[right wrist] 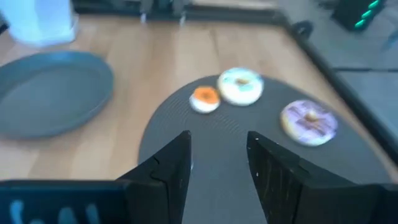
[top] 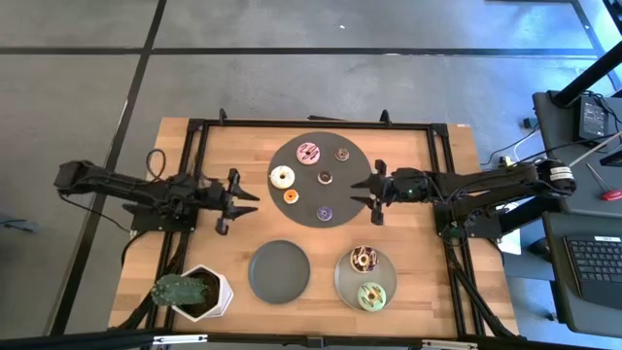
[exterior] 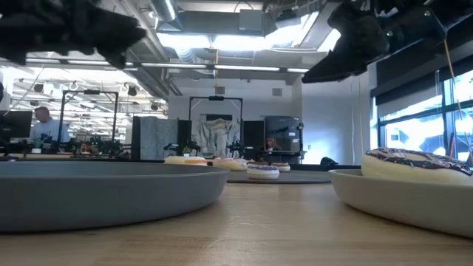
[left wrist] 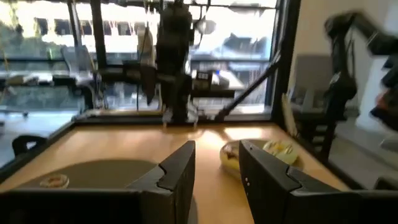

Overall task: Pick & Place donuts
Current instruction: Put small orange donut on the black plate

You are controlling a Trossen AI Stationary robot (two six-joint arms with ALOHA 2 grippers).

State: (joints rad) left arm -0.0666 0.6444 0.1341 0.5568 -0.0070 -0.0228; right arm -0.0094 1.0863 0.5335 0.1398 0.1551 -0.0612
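We see both arms stretched high above the wooden table [top: 219, 248], pointing at each other from opposite sides. The left gripper [top: 243, 201] reaches in from nine o'clock and hangs just off the edge of the large dark round mat [top: 340, 204], its fingers spread and holding nothing. The right gripper [top: 367, 192] reaches in from three o'clock, its tips over the mat's rim, fingers likewise spread and empty.

On the mat lie six donuts: the pink donut [top: 308, 153] at eleven o'clock, the white donut [top: 282, 177] at nine o'clock, the orange mini donut [top: 291, 196] just beside it, the brown mini donut [top: 342, 154] at one o'clock, a dark mini donut [top: 326, 177] near the centre and the purple mini donut [top: 324, 213] at six o'clock.

Toward the table's near edge, one grey plate [top: 280, 271] sits bare, and a second grey plate [top: 342, 272] holds the chocolate-sprinkled donut [top: 364, 259] and the green donut [top: 370, 295]. A potted cactus [top: 181, 290] stands at the seven o'clock corner.
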